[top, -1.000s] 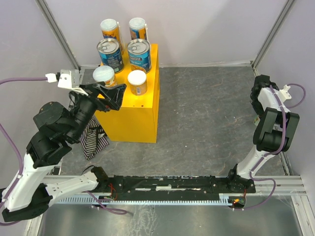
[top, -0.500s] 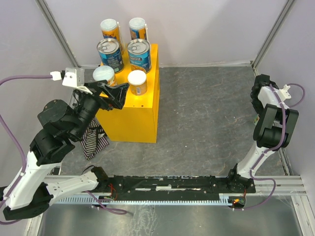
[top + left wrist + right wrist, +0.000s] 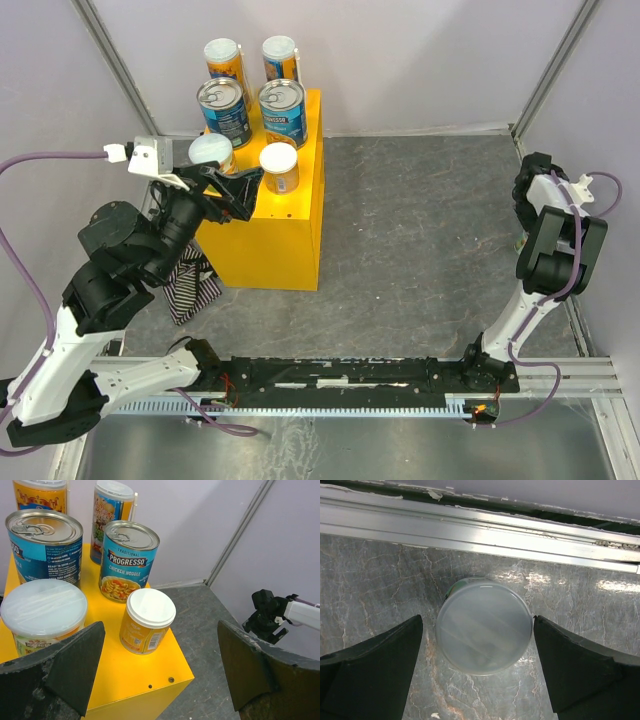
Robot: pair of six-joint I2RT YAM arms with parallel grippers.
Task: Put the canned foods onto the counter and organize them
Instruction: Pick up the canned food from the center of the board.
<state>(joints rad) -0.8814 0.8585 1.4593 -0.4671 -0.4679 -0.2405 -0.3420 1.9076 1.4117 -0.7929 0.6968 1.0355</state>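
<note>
Canned foods: six stand upright on the yellow counter (image 3: 270, 240), upper left of the top view, 3 rows of 2.
Back row: orange-label can (image 3: 222, 58) & tall can (image 3: 280, 55), both w/ white lids; label text too small to read.
Middle row: blue can (image 3: 223, 105), pull-tab top, small print incl. "READY TO SERVE"; beside it the Progresso can (image 3: 127, 562), reading "TRADITIONAL", "PROGRESSO", "CHICKEN NOODLE", w/ a soup photo.
Front row: wide-lid can (image 3: 44, 612), white lid, at left; small yellow can (image 3: 148, 620), white lid & barcode, at right, near the counter's front corner.
Left gripper (image 3: 243, 195): jaws spread wide, holding nothing, hovering at the counter's front-left edge, aimed at the front row.
Right gripper (image 3: 478, 625): jaws spread wide, one finger on each side of a frosted-lid can (image 3: 482, 630); no grip seen.
Frosted-lid can: upright on the grey floor (image 3: 380, 580), far right of the top view, near an aluminium rail (image 3: 480, 532); a hint of green label, no text legible.
Striped cloth (image 3: 190, 285): on the floor at the counter's lower left, beside the L arm.
</note>
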